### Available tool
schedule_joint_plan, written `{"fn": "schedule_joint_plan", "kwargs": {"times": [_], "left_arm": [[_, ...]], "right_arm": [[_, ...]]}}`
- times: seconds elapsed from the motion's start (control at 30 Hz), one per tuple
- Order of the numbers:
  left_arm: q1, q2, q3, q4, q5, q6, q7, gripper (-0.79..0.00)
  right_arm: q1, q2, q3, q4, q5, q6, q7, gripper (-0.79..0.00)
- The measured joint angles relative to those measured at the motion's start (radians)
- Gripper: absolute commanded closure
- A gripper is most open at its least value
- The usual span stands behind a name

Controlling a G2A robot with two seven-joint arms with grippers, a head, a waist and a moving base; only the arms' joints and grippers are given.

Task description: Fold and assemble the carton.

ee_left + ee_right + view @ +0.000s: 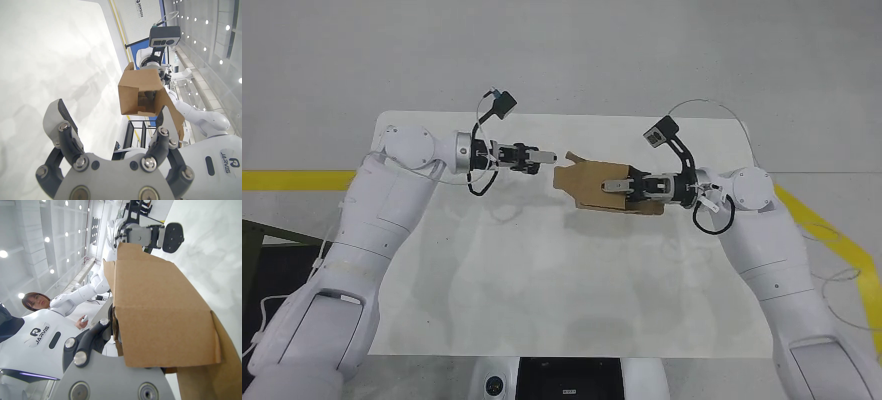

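the white table (542, 300) takes up most of the floor in front of me, with a yellow floor line (292, 180) running past on both sides. over the far middle of the table sits the brown carton (592, 180), lying on its side and half squared up. its open end (145, 102) faces the left gripper and loose flaps stick out at both ends. i can't tell whether it touches the table.

the right gripper (614, 186) is clamped on the carton's wall, one finger lying along the outside. the left gripper (550, 159) is just beside the near flap with its fingers (62, 111) spread wide and nothing between them.

past the table, a white wall panel (140, 11) carries dark lettering.
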Motion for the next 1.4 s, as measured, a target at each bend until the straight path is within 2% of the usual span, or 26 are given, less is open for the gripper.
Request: {"fn": "schedule_joint_plan", "kwargs": {"times": [0.4, 0.77, 1.4], "left_arm": [[-0.027, -0.022, 0.057, 0.048, -0.016, 0.029, -0.009, -0.785], [-0.062, -0.040, 0.105, 0.061, -0.031, 0.016, -0.089, -0.785], [-0.121, -0.073, 0.151, 0.144, -0.067, -0.023, -0.108, -0.785]], "right_arm": [[0.014, -0.005, -0.043, -0.016, 0.006, 0.014, 0.037, 0.000], [0.040, -0.012, -0.041, 0.018, 0.066, 0.005, -0.003, 0.000], [0.065, -0.020, -0.055, 0.057, 0.083, -0.015, -0.010, 0.000]]}}
